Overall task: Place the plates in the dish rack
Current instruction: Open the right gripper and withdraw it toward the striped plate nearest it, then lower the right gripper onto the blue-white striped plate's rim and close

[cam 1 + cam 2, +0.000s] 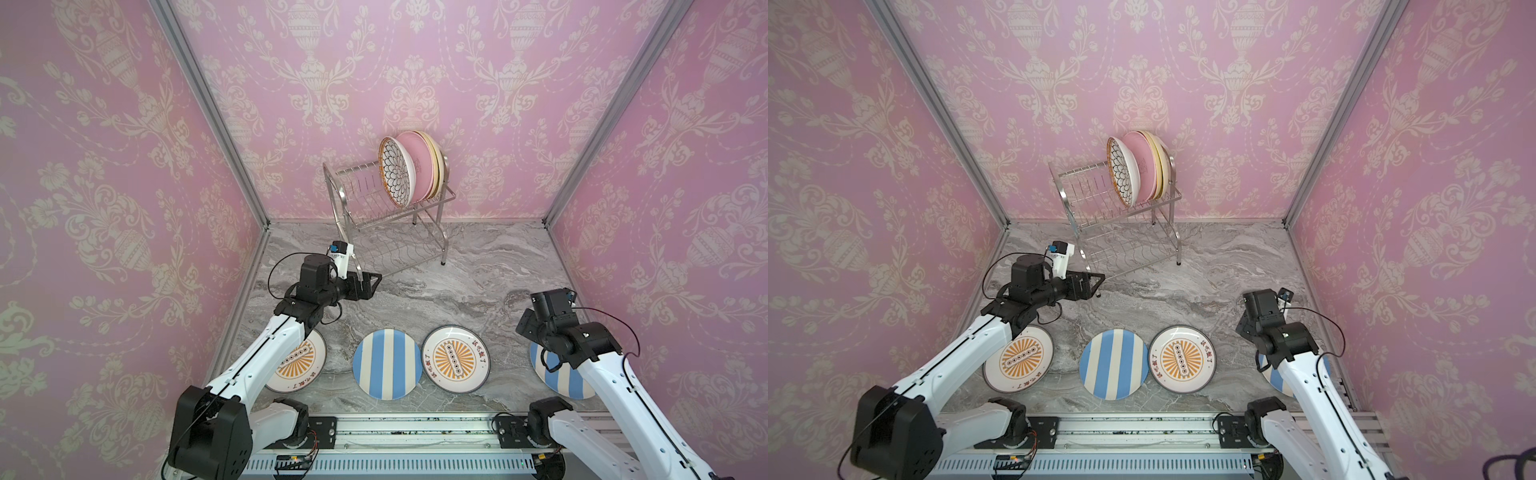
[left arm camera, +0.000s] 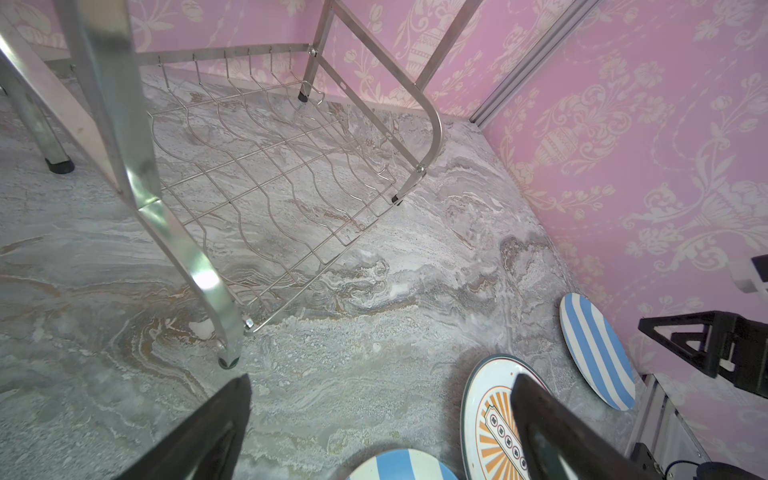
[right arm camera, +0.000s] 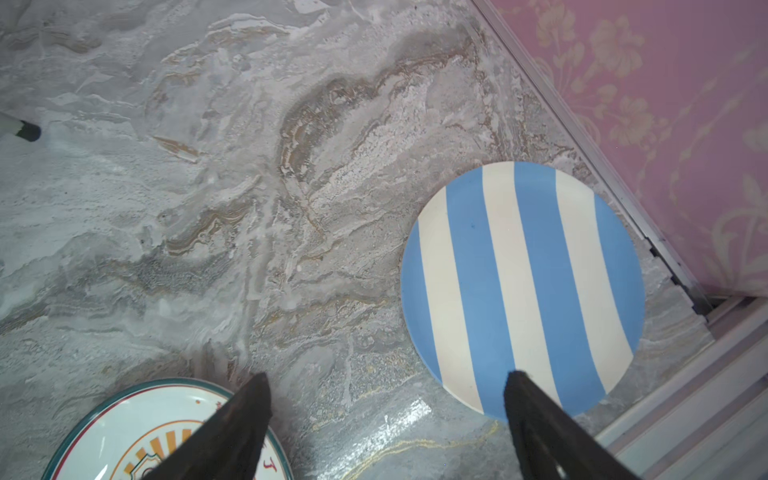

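Note:
The dish rack (image 1: 376, 208) (image 1: 1100, 208) stands at the back wall with the petal-patterned plate (image 1: 395, 172), a pink plate (image 1: 417, 160) and two pale ones upright at the right end of its upper tier. Flat along the table's front lie a sunburst plate (image 1: 299, 365), a striped plate (image 1: 387, 363), a second sunburst plate (image 1: 456, 358) and a second striped plate (image 1: 559, 376). My left gripper (image 1: 371, 285) (image 2: 381, 378) hovers open and empty by the rack's front left leg (image 2: 226, 353). My right gripper (image 3: 387, 374) hangs open and empty over bare table between the striped plate (image 3: 523, 286) and the sunburst plate (image 3: 124, 432).
The rack's wavy lower shelf (image 2: 270, 178) holds nothing. Pink papered walls close in the left, back and right sides. A metal rail (image 1: 415, 432) carrying both arm bases runs along the front edge. The right arm (image 1: 582, 345) covers part of the rightmost striped plate.

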You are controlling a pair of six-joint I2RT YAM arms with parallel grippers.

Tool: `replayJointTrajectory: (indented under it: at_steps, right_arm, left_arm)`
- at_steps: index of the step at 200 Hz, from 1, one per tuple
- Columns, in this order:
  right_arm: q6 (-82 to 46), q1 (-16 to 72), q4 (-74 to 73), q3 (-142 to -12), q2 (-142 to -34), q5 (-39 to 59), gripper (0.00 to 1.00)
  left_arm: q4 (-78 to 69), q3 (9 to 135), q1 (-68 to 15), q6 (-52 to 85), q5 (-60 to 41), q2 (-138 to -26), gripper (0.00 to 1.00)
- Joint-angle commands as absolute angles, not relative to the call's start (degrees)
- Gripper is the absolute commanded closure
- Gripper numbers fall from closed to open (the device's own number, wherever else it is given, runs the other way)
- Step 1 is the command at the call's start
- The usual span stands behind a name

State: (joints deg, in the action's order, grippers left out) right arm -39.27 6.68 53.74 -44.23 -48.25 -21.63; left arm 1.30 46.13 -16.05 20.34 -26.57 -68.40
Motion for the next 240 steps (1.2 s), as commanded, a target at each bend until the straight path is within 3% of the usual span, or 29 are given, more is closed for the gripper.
replayJointTrajectory:
  at_steps: [1, 98, 240]
  right_arm:
    - [-41.04, 1.03, 47.55, -40.37, -49.09, -14.22, 0.08]
    - [-37.45, -10.22, 33.75, -37.94, -66.91, -1.90, 0.06]
    - [-37.17, -10.86, 27.77, -37.36, -75.86, 0.82, 0.07]
  left_arm:
    - [-1.54, 44.87, -16.64, 17.67, -30.61, -69.94, 0.01]
    - [-3.70, 42.36, -16.32, 14.96, -30.90, -71.20, 0.01]
    - [-3.36, 42.31, -15.18, 14.60, -30.24, -70.29, 0.01]
